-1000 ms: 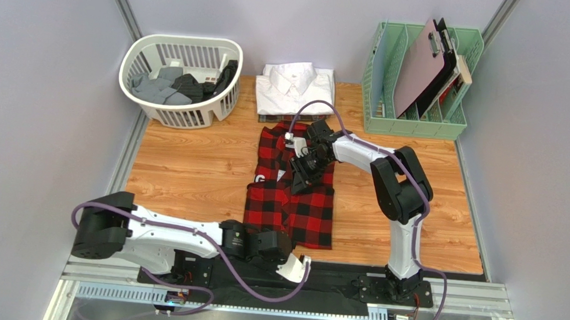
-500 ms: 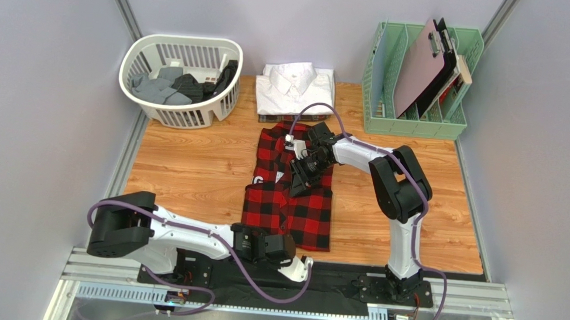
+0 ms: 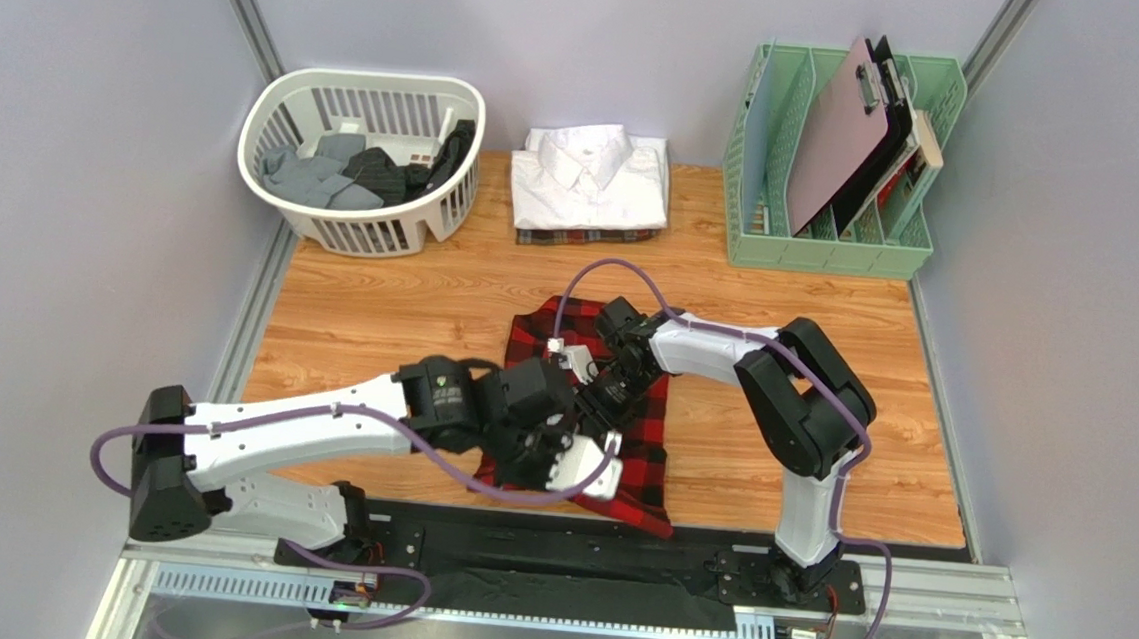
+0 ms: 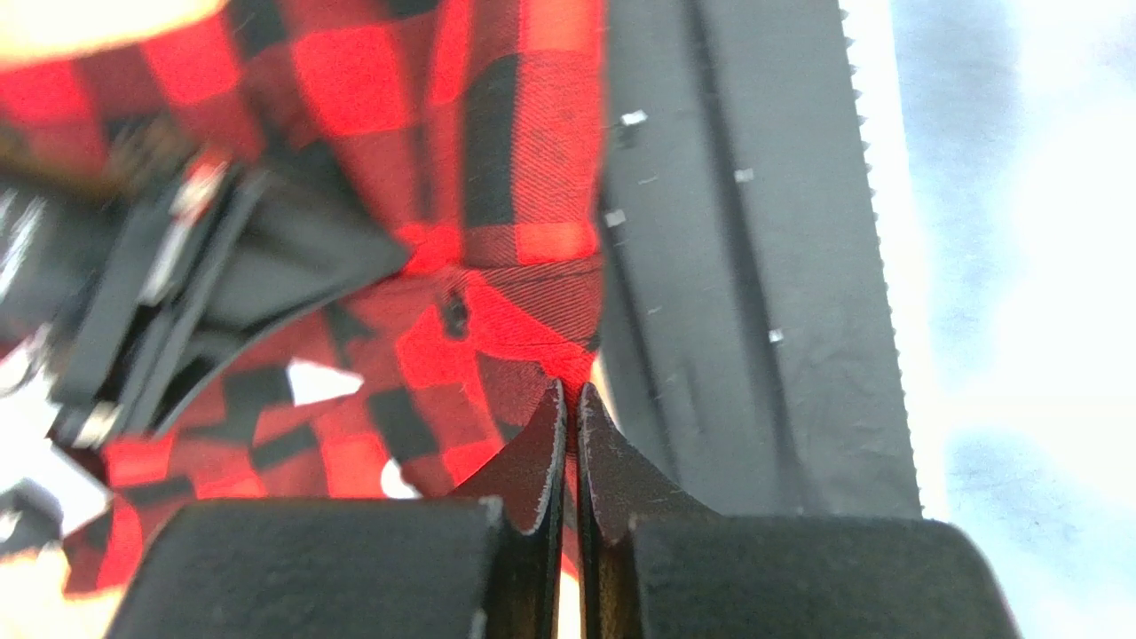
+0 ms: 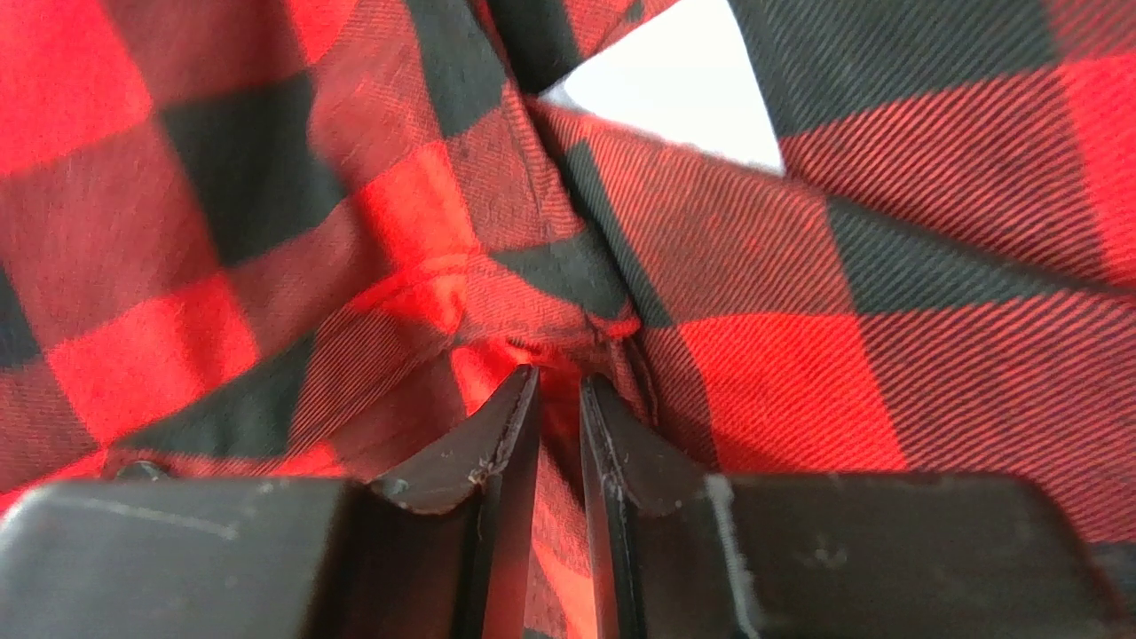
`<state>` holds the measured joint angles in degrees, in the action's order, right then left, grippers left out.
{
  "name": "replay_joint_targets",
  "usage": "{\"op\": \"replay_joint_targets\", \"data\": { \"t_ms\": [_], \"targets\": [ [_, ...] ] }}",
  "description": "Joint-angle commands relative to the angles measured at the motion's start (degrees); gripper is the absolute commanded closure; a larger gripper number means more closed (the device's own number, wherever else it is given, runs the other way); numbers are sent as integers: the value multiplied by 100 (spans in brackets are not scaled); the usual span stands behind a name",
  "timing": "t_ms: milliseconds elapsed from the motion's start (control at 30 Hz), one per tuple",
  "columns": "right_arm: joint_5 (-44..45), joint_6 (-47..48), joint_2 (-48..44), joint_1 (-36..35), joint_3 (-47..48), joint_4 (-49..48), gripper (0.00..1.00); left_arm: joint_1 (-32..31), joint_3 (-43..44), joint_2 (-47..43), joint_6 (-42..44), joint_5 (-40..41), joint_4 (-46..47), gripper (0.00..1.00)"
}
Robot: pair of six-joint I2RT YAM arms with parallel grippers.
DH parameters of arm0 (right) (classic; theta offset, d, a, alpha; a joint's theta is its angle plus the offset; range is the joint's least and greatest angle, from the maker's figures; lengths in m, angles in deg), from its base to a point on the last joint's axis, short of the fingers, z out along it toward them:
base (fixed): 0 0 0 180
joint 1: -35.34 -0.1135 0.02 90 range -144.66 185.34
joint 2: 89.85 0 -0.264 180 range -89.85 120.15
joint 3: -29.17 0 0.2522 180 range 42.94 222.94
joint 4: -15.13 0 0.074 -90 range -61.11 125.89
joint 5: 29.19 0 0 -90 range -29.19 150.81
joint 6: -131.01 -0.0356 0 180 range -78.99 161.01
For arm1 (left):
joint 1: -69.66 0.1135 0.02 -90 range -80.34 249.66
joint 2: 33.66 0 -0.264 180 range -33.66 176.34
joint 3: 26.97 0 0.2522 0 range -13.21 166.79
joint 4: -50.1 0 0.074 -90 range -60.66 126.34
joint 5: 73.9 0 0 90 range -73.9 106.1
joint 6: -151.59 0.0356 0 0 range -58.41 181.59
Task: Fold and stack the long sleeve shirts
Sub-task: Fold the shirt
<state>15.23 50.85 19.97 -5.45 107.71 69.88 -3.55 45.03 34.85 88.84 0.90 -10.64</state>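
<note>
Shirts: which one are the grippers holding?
The red-and-black checked shirt mid-table, pinched by both the left gripper and right gripper. The white shirt lies folded at the back on a plaid one, untouched.

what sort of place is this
Probably a robot lab cell set up for laundry: grey walls boxing in a wooden table, a white laundry basket, a half-folded checked shirt.

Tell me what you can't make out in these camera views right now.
Top view: the middle of the red-and-black checked flannel shirt, hidden under the left arm and right arm.
Top view: the dark plaid shirt, only an edge showing beneath the folded white shirt.
Top view: the dark clothes in the white plastic basket, too heaped to identify.
Left wrist view: left side blurred.
</note>
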Motion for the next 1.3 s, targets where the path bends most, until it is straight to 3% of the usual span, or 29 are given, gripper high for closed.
{"op": "replay_joint_targets", "data": {
  "t_ms": [0,133,300,433,600,833,1033,1267],
  "targets": [
    [-398,447,-215,37,-114,348,76,965,644,557,755,-721,-549,100],
    [-574,588,-224,45,0,532,75,1712,1171,1286,1274,-896,-505,100],
    [-557,720,-137,326,842,1208,71,1977,1682,1999,1810,-1116,-531,100],
    [-356,896,-57,1055,1484,1780,68,2091,1586,2175,1995,-1178,-391,100],
    [-4,748,459,1539,2388,1737,67,2354,1462,2298,1978,-1257,-224,100],
    [216,229,1435,1548,3102,1201,67,2698,1585,2859,1986,-1214,66,100],
    [261,219,2060,1531,3156,1209,68,2839,1752,3729,1881,-888,181,100],
    [120,272,1728,1373,2218,990,68,2716,1568,3898,1425,-1011,-4,100]
  ]
}}
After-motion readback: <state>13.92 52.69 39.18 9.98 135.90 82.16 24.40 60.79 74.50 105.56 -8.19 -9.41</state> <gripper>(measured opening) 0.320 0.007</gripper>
